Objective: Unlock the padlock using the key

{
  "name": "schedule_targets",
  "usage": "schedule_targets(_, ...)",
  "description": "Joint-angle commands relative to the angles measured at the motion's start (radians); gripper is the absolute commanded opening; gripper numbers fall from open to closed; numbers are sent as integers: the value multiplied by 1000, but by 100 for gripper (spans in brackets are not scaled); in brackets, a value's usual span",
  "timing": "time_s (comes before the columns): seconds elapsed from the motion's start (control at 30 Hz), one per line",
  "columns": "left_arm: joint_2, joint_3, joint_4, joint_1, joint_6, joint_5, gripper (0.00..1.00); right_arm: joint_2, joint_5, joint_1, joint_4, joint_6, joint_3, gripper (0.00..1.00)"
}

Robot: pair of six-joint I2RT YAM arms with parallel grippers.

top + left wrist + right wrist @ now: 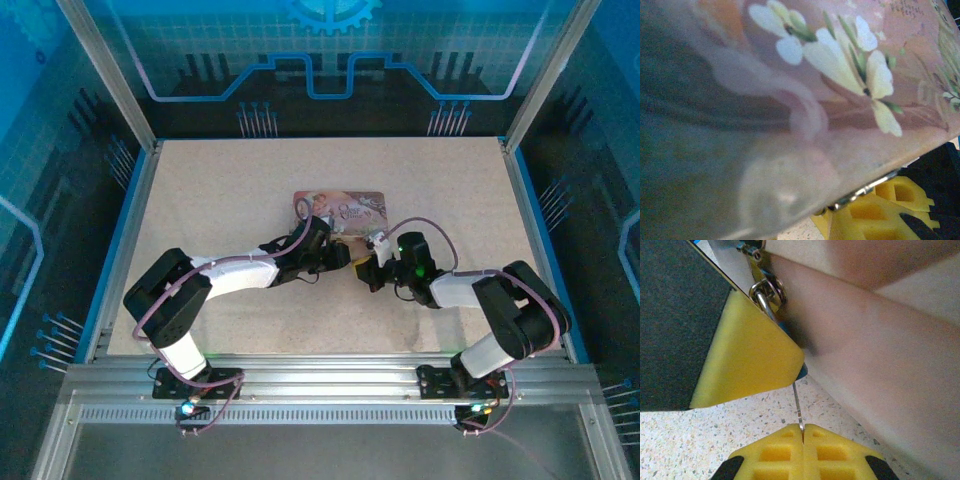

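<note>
My right gripper (803, 429) is shut on the key (797, 405), a thin metal sliver that runs up from its yellow fingertips and disappears behind the left gripper's yellow finger (745, 360). The padlock's silver shackle (761, 299) rises from behind that finger, hooked at the pink tin's (880, 365) clasp. The lock body is hidden apart from a blue sliver at the finger's tip. Seen from above, the left gripper (343, 255) and right gripper (366, 272) meet tip to tip just in front of the tin (340, 207). A silver metal strip (865, 189) lies along the tin's (840, 75) lower edge, above yellow fingers (890, 197).
The speckled tabletop (220, 200) is framed by aluminium rails and blue-lit walls. The tin lies flat at the table's middle, directly behind both grippers. Open tabletop stretches to its left, right and far side.
</note>
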Motion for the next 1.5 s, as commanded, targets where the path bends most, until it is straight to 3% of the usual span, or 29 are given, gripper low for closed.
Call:
schedule_targets(0.0,-55,36,51,2,4,20,27,6,-13,-10,14,-20,4,0)
schedule_targets(1.47,-55,46,37,4,7,23,27,-2,-88,-18,45,-23,-10,0)
